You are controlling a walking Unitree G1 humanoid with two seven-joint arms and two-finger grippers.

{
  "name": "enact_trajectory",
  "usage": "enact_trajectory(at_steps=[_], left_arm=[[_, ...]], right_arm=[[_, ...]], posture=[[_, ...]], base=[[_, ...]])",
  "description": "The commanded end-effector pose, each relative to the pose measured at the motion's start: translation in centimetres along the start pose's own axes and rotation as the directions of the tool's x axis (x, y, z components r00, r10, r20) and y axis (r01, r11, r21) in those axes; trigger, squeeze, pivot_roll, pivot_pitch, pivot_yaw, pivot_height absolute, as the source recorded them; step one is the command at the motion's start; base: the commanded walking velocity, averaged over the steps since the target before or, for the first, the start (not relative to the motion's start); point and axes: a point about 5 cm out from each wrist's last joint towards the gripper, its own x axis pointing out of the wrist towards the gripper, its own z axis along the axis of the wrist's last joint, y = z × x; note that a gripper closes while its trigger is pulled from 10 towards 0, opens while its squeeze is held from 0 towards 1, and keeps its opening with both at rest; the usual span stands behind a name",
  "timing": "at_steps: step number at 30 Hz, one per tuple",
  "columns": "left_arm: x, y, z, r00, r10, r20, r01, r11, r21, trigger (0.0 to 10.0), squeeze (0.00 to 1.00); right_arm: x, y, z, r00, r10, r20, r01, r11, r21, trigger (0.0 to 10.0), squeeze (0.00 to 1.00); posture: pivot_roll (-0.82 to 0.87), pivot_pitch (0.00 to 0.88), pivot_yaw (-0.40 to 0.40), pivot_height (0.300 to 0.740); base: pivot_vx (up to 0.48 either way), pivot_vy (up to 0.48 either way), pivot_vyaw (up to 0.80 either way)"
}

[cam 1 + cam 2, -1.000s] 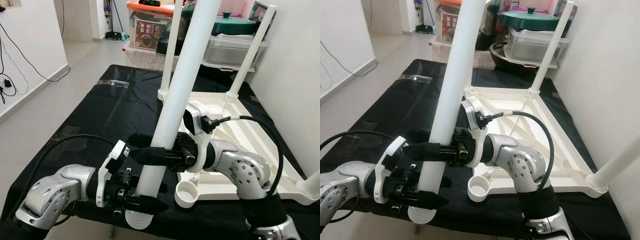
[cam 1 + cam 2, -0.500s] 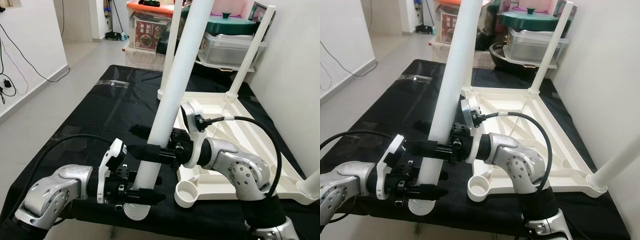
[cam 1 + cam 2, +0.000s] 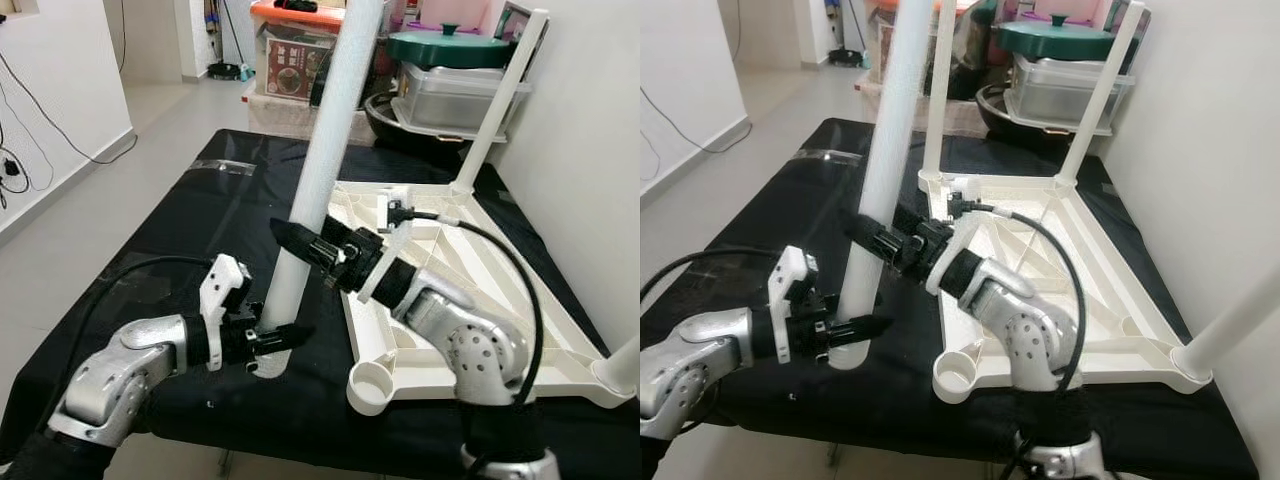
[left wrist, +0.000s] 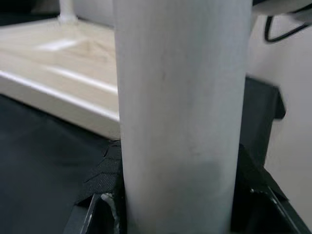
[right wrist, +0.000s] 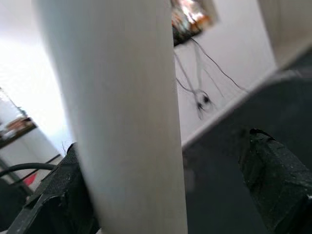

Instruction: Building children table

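Left gripper (image 3: 278, 338) low over the black cloth (image 3: 190, 225), fingers clamped on the bottom end of the loose white leg (image 3: 318, 160); left wrist view has the leg pressed between both black pads (image 4: 103, 170); leg stands nearly upright, leaning slightly right, its foot in the air above the cloth just left of the upturned tabletop (image 3: 470, 260); right gripper (image 3: 300, 240) higher up, fingers either side of the leg, grip tight or loose cannot tell; empty round socket (image 3: 372, 385) at tabletop's near corner; fitted legs (image 3: 497, 100) stand at other corners; storage bins (image 3: 455, 95) behind.
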Motion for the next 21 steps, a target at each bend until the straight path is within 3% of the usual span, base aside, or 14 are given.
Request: enact_trajectory(at_steps=[1, 8, 9, 10, 11, 21], left_arm=[[0.5, -0.3, 0.7, 1.000, -0.013, 0.025, 0.011, 0.998, 0.055, 10.0, 0.00], [1.4, -0.2, 0.6, 1.000, -0.018, 0.001, 0.018, 0.994, 0.105, 10.0, 0.00], [1.6, -0.3, 0.7, 1.000, -0.023, 0.001, 0.022, 0.994, 0.110, 10.0, 0.00], [1.6, -0.3, 0.7, 1.000, -0.023, 0.001, 0.022, 0.994, 0.110, 10.0, 0.00], [1.7, -0.3, 0.7, 1.000, -0.024, 0.002, 0.023, 0.993, 0.115, 10.0, 0.00], [2.3, -0.4, 0.4, 1.000, -0.018, 0.011, 0.017, 0.994, 0.111, 10.0, 0.00]], right_arm=[[-0.5, -0.6, -0.3, 0.998, -0.061, -0.012, 0.062, 0.998, 0.011, 10.0, 0.00], [-0.2, 0.0, -1.8, 0.994, -0.108, -0.033, 0.110, 0.993, 0.051, 10.0, 0.00], [-0.1, 0.2, -2.0, 0.994, -0.107, -0.034, 0.108, 0.993, 0.051, 4.0, 0.00], [-0.1, 0.2, -2.0, 0.994, -0.107, -0.034, 0.108, 0.993, 0.051, 4.0, 0.00], [0.1, 0.4, -2.0, 0.994, -0.110, -0.026, 0.111, 0.993, 0.047, 0.0, 0.00], [0.3, 1.0, -1.3, 0.985, -0.166, 0.045, 0.163, 0.985, 0.056, 0.0, 0.00]], posture=[[0.08, 0.000, -0.098, 0.740], [0.08, 0.000, -0.093, 0.740], [0.08, 0.000, -0.091, 0.740], [0.08, 0.000, -0.091, 0.740], [0.08, 0.000, -0.091, 0.740], [0.07, 0.000, -0.088, 0.740]], base=[[0.000, 0.000, 0.00], [0.000, 0.000, 0.00], [0.000, 0.000, 0.00], [0.000, 0.000, 0.00], [0.000, 0.000, 0.00], [0.000, 0.000, 0.00]])
